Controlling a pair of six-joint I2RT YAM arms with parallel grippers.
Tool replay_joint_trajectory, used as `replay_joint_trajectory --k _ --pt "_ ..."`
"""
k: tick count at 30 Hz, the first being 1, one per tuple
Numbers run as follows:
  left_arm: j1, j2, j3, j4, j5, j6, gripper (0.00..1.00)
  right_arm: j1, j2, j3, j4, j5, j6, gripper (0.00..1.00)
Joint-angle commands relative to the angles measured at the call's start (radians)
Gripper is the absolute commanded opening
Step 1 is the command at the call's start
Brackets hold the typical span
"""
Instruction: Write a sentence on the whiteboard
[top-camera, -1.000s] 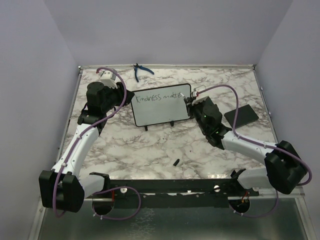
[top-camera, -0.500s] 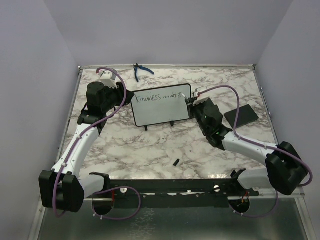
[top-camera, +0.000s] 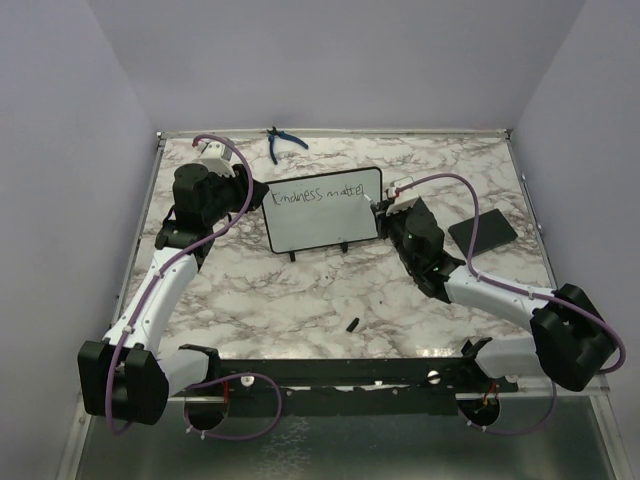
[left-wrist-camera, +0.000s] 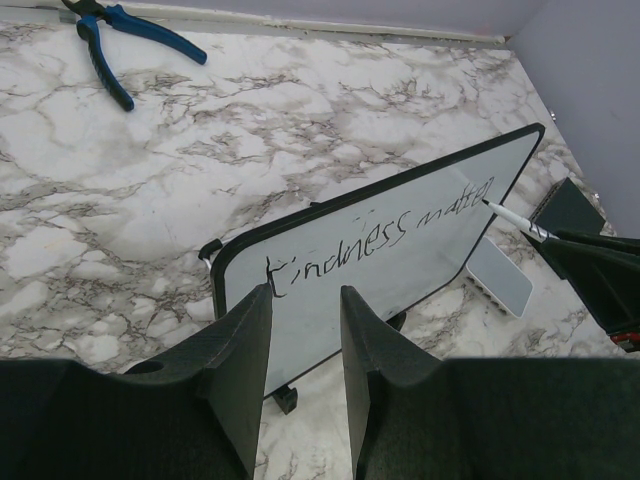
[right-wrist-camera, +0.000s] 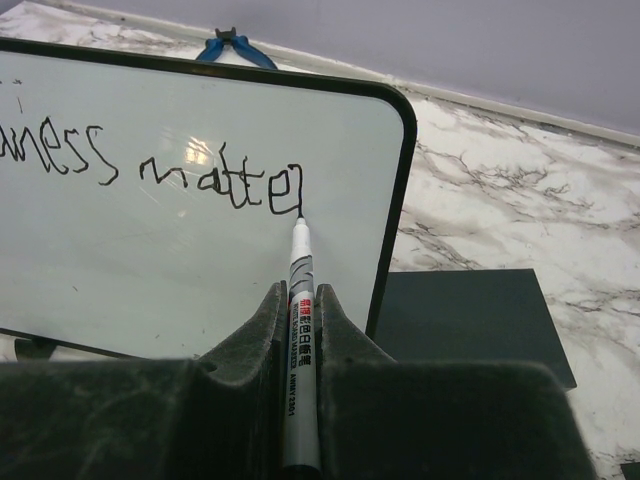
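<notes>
Whiteboard (top-camera: 320, 228) stands mid-table, a bit toward the far side, with its long side running left to right. The sentence (top-camera: 318, 194) reads roughly "Kindness matte". Right gripper (right-wrist-camera: 301, 297) is clamped on a marker (right-wrist-camera: 300, 262), tip pointing left onto the last letter. Left gripper (left-wrist-camera: 305, 302) has its fingers apart, by the board's left end.

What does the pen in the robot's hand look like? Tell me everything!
The marker is a thin pen with a pale grey-white barrel, red and black print along it, and a white tapered nose. It is pinched between the two dark fingers of the right gripper, and much of its barrel is hidden there. It points up at the whiteboard. Its tip meets the board at the bottom of the last stroke of the black writing, near the board's right edge.
</notes>
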Motion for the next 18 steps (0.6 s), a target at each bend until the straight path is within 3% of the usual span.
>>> replay_joint_trajectory --k 1,18 --pt "-0.006 -0.023 -0.009 0.007 -0.011 0.014 0.35 -0.003 -0.017 -0.012 -0.019 0.026 0.005 0.01" --pt "-0.006 -0.024 -0.009 0.007 -0.010 0.015 0.35 -0.003 -0.009 0.039 0.044 0.029 -0.036 0.00"
